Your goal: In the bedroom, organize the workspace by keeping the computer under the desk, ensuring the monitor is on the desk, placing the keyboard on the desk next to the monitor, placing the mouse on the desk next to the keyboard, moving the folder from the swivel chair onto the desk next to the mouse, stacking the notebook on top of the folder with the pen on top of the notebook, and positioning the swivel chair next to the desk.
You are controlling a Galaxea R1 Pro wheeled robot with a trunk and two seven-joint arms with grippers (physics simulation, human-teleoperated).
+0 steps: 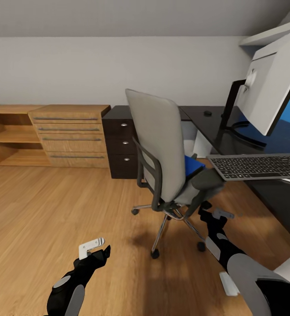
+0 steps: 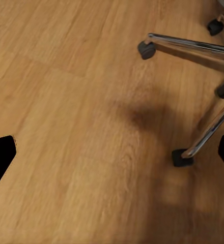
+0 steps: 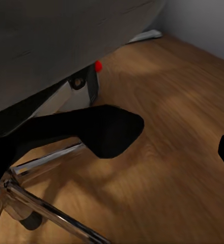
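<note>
the folder (image 1: 192,165) is seen on the chair (image 1: 162,149) seat — both grippers, left (image 1: 94,248) and right (image 1: 215,215), are held with fingers spread, empty.

Swivel chair (image 1: 162,153): grey back and seat, black armrests, chrome five-spoke base on casters; upright on the wood floor, back turned to 9 o'clock, just beside the counter.
Folder (image 1: 192,165): bright blue, flat on the chair seat, mostly hidden by the backrest.
Counter (image 1: 215,131): glossy black top, dark three-drawer unit at its 9 o'clock end.
Monitor (image 1: 272,83): rear grey-white, tilted, standing on the counter at 2 o'clock.
Keyboard (image 1: 259,166): slim, dark keys, overhanging the counter's near edge at 3 o'clock.
Mouse (image 1: 208,113): tiny dark oval, far on the counter.
</note>
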